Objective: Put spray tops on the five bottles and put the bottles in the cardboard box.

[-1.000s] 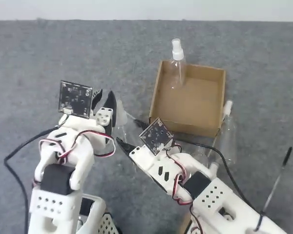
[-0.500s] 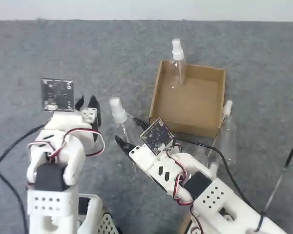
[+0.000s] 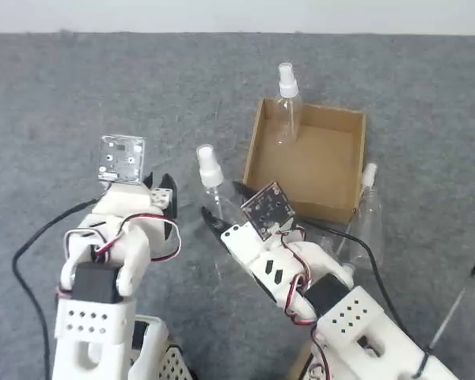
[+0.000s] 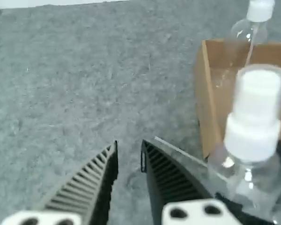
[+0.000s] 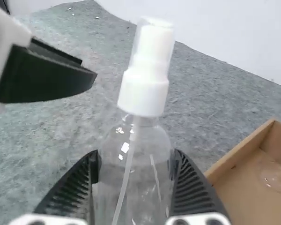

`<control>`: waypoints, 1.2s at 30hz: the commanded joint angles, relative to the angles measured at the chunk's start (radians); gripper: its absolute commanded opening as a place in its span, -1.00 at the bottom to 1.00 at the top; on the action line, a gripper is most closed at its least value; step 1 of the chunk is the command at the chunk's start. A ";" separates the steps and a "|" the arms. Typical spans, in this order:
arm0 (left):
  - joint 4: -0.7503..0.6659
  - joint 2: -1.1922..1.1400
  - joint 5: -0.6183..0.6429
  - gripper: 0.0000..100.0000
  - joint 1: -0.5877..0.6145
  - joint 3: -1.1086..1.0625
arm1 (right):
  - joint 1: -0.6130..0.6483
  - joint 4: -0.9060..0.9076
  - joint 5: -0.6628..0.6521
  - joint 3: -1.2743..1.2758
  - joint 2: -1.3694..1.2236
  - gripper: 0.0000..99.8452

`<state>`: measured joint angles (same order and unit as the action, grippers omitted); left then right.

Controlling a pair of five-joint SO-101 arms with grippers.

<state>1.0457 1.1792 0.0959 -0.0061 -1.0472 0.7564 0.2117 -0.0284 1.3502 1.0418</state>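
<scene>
**Capped bottle gripped beside the box**

The right gripper (image 5: 134, 158) is clamped on a clear bottle (image 3: 215, 190) with a white spray top. The bottle is upright, just beside the cardboard box (image 3: 252, 158). The left gripper (image 4: 129, 146) hangs near it, jaws slightly apart and holding nothing. Another capped bottle (image 3: 287, 107) stands in the box's far corner.

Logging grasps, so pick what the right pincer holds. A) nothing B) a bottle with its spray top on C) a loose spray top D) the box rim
B: the right pincer is shut around the body of a clear bottle, and the white spray top sits on its neck.
</scene>
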 commanded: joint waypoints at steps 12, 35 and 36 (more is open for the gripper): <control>0.003 0.359 -0.043 -0.69 -0.015 -0.081 | -0.122 0.375 0.005 -0.491 -0.013 -0.99; -0.074 0.560 -0.130 -0.41 -0.252 -0.292 | -0.071 0.650 0.008 -0.933 -0.305 -0.99; -0.074 0.559 -0.130 -0.41 -0.252 -0.292 | -0.053 0.670 0.008 -0.933 -0.286 -0.99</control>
<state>1.0058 1.7714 -0.0253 -0.2501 -1.3479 0.6429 0.8055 -0.0284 0.4910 0.6444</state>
